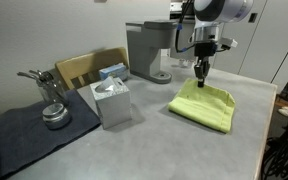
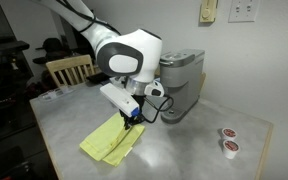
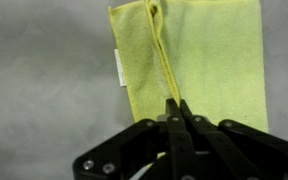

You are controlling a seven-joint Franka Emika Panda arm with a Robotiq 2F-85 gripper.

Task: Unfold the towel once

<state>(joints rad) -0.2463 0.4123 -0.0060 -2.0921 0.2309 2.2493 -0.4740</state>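
Observation:
A yellow-green towel [image 1: 204, 106] lies folded on the grey table, and it shows in both exterior views [image 2: 112, 145]. In the wrist view the towel [image 3: 209, 60] fills the upper right, with a raised fold ridge running down to my fingertips. My gripper [image 3: 173, 104] is shut on that ridge of the towel's upper layer. In the exterior views the gripper [image 1: 201, 72] [image 2: 130, 121] stands upright at the towel's edge nearest the coffee machine.
A grey coffee machine [image 1: 149, 50] stands behind the towel. A tissue box [image 1: 111, 101], a wooden chair [image 1: 89, 68] and metal ware on a dark mat [image 1: 50, 110] are to one side. Two coffee pods [image 2: 227, 141] sit near the table edge.

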